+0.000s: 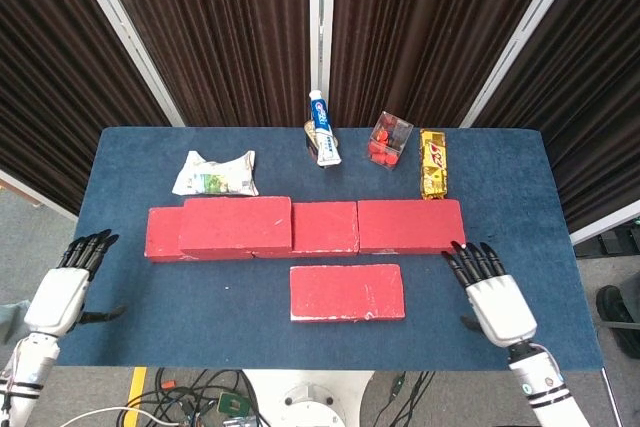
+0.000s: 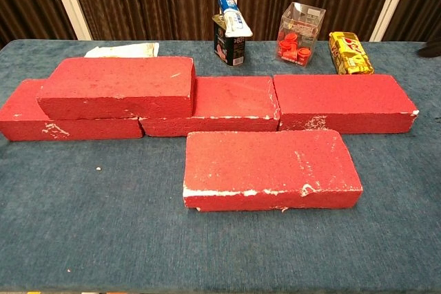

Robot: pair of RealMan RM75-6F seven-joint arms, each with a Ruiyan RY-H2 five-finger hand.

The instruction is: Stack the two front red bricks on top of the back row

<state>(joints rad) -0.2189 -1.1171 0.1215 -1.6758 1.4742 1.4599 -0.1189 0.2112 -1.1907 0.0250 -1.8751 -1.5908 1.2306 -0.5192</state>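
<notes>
A back row of three red bricks crosses the blue table: left (image 1: 163, 235), middle (image 1: 325, 227) and right (image 1: 411, 225). A fourth red brick (image 1: 236, 227) (image 2: 117, 87) lies stacked on the row's left end, overlapping the left and middle bricks. One red brick (image 1: 347, 292) (image 2: 270, 169) lies alone in front of the row. My left hand (image 1: 66, 289) hovers open off the table's left edge, holding nothing. Over the table, to the right of the front brick, my right hand (image 1: 492, 299) is open with fingers spread.
Along the back edge stand a crumpled wrapper (image 1: 215, 173), a toothpaste tube on a dark can (image 1: 322, 131), a clear box of red caps (image 1: 389, 138) and a yellow snack pack (image 1: 433, 164). Bare blue cloth (image 2: 103, 225) lies in front at the left.
</notes>
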